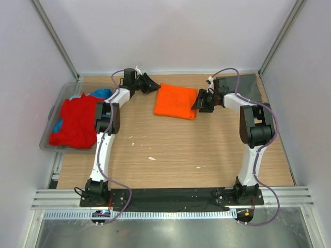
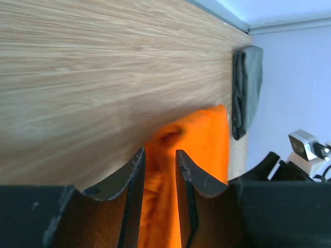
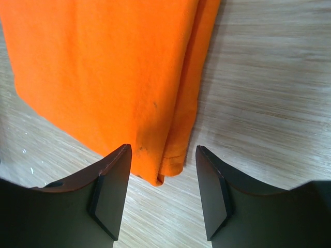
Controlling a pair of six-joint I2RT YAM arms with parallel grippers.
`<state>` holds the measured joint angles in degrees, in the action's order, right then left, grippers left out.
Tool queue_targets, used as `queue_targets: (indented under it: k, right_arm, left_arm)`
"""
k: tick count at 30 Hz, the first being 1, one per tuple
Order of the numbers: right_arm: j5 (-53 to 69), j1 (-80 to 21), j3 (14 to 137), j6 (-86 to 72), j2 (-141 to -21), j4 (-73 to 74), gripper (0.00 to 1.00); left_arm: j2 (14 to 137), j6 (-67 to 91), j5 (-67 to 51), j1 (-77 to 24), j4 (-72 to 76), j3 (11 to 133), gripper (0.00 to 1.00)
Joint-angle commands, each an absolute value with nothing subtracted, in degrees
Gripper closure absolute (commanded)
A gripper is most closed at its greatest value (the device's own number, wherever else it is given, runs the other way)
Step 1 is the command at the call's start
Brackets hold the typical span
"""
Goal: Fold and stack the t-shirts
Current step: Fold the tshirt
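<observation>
plastic tub point(image 1: 51, 114) far L w/ crumpled red t-shirt point(image 1: 75, 121) + blue t-shirt point(image 1: 103, 93) | left gripper point(image 2: 159, 155): narrow gap, orange cloth betw., grip unclear | orange t-shirt point(image 1: 176, 101) folded flat, wood-grain table point(image 1: 170, 150) | right gripper point(image 3: 163, 148) jaws apart over its corner | dark grey t-shirt point(image 1: 247, 87) far R

I see the orange t-shirt point(image 1: 176, 101) folded into a flat rectangle at the far middle of the tabletop point(image 1: 170, 150). The red t-shirt point(image 1: 76, 121) lies crumpled at the left, with a blue t-shirt point(image 1: 102, 93) behind it. The dark grey t-shirt point(image 1: 249, 85) lies in the far right corner.
</observation>
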<state>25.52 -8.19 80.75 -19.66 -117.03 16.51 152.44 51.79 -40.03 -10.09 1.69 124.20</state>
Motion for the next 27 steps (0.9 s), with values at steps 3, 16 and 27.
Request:
queue_targets:
  k: [3,16,27]
  right_arm:
    - [27.16,-8.17,78.5,-19.42,-115.84,12.31,0.43]
    - [29.26,-8.17,75.68,-17.32,-115.75,10.82,0.4]
    - [37.35,-8.17,71.29,-19.94,-116.55,4.14,0.6]
  left_arm:
    - [156.44,55.19,-39.9,-9.14,5.44,130.94,0.69]
    - [153.65,60.64,-41.92,-7.47,10.2,126.31,0.67]
    - [137.22,52.04,-43.42,-7.2,5.45,102.95,0.67]
